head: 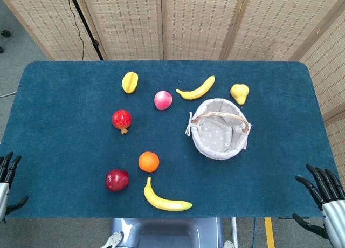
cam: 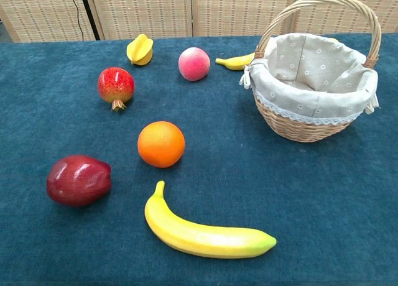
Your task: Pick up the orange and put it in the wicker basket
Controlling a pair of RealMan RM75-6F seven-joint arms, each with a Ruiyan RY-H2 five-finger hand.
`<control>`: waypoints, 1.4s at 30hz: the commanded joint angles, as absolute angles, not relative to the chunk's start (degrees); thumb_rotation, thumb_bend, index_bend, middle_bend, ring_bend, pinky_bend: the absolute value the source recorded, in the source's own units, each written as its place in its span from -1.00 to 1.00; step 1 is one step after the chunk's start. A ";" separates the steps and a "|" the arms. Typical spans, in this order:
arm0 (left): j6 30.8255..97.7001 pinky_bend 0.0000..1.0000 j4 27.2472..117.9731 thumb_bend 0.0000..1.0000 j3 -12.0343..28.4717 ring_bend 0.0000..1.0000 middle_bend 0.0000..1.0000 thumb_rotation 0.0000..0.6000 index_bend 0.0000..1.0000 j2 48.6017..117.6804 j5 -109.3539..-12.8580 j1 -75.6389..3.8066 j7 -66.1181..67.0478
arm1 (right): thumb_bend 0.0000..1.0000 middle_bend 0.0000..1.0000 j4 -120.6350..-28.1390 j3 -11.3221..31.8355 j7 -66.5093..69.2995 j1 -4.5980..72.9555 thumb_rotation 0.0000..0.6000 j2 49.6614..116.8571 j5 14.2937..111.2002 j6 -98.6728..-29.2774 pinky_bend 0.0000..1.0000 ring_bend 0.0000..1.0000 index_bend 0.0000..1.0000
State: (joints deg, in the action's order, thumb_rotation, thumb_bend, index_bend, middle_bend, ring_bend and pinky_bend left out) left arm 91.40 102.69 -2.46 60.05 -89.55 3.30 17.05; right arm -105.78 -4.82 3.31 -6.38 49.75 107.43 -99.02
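Note:
The orange (head: pixel 149 162) (cam: pixel 161 143) lies on the blue table, left of centre near the front. The wicker basket (head: pixel 220 128) (cam: pixel 314 120), lined with pale cloth and with an arched handle, stands to the right and further back; nothing shows inside it. My left hand (head: pixel 7 178) hangs off the table's front left corner with fingers spread, holding nothing. My right hand (head: pixel 324 197) sits off the front right corner, fingers apart and holding nothing. Both hands are far from the orange. Neither hand shows in the chest view.
Around the orange lie a dark red apple (head: pixel 117 179) (cam: pixel 79 179), a banana (head: pixel 164 199) (cam: pixel 202 233) and a pomegranate (head: pixel 122 119) (cam: pixel 115 86). Further back are a starfruit (head: pixel 129 82), a peach (head: pixel 163 100), a second banana (head: pixel 197 89) and a pear (head: pixel 240 92).

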 commanded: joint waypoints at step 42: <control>72.85 -1.00 108.20 -1.00 1.40 -1.00 -1.00 1.00 -1.00 72.95 -87.88 -11.24 27.57 | -1.00 -0.89 -105.49 -5.77 4.13 -7.28 1.00 49.29 109.95 -100.94 -1.00 -0.94 -0.59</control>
State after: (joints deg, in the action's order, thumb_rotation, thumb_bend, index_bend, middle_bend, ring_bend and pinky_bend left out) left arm 73.79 107.86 1.12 72.11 -88.58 -10.41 26.70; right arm -105.49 -5.77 4.13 -7.28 49.29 109.95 -100.94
